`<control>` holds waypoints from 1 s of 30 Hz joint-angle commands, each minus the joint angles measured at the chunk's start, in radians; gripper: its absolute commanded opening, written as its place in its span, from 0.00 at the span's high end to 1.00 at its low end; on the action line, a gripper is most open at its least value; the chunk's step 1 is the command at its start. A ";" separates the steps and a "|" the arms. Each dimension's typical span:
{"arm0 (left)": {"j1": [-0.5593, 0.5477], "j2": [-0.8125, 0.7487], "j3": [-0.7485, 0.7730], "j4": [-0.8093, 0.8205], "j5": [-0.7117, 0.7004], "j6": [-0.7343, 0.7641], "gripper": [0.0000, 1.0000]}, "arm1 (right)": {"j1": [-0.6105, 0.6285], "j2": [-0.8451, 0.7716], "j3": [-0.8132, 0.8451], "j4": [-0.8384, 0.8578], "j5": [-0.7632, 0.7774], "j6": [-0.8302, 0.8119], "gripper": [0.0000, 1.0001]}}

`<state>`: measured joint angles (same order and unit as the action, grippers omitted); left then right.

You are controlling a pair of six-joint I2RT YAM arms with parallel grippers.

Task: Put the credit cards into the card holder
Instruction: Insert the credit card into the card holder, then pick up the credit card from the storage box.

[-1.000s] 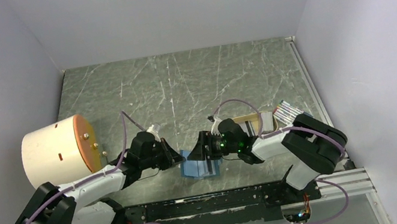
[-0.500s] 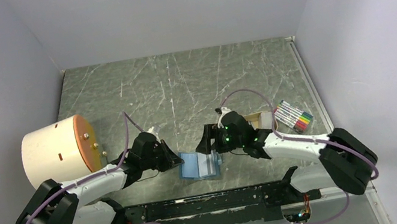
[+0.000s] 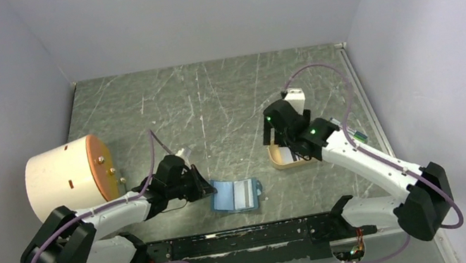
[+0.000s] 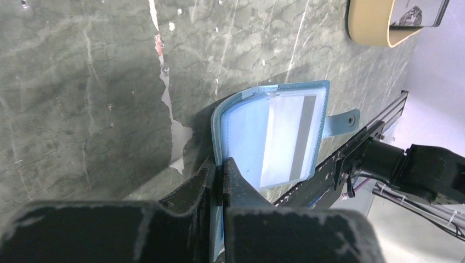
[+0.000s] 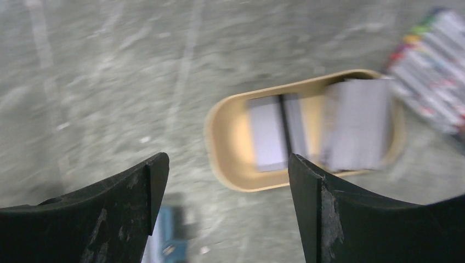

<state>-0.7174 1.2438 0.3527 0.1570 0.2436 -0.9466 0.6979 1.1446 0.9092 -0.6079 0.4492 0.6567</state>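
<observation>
My left claw (image 4: 219, 171) is clamped on one edge of the teal card holder (image 4: 274, 137), which lies open on the marbled surface (image 4: 82, 82). My right claw (image 5: 226, 161), fingers spread wide and holding nothing, hangs above the tan oval tray (image 5: 215, 137), where two pale credit cards (image 5: 271, 131) lie, one with a dark stripe. A pack of coloured markers (image 5: 433, 44) sits just beside the tray.

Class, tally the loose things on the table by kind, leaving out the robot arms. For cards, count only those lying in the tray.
wallet: 1
tray: 1
cards in the tray: 2
marker pack: 1
cream drum: 1
Total: 6
</observation>
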 commanded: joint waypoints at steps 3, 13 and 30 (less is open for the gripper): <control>-0.007 0.021 0.034 0.018 0.071 0.080 0.91 | -0.095 0.091 0.077 -0.250 0.310 -0.042 0.16; -0.002 0.043 0.056 0.026 0.119 0.127 0.91 | -0.171 0.225 0.036 -0.206 0.347 -0.070 0.23; 0.009 0.030 0.044 0.048 0.135 0.112 0.91 | -0.271 0.351 0.057 -0.158 0.238 -0.152 0.27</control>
<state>-0.7139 1.2781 0.3843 0.1745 0.3531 -0.8448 0.4458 1.4719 0.9527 -0.7689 0.6846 0.5186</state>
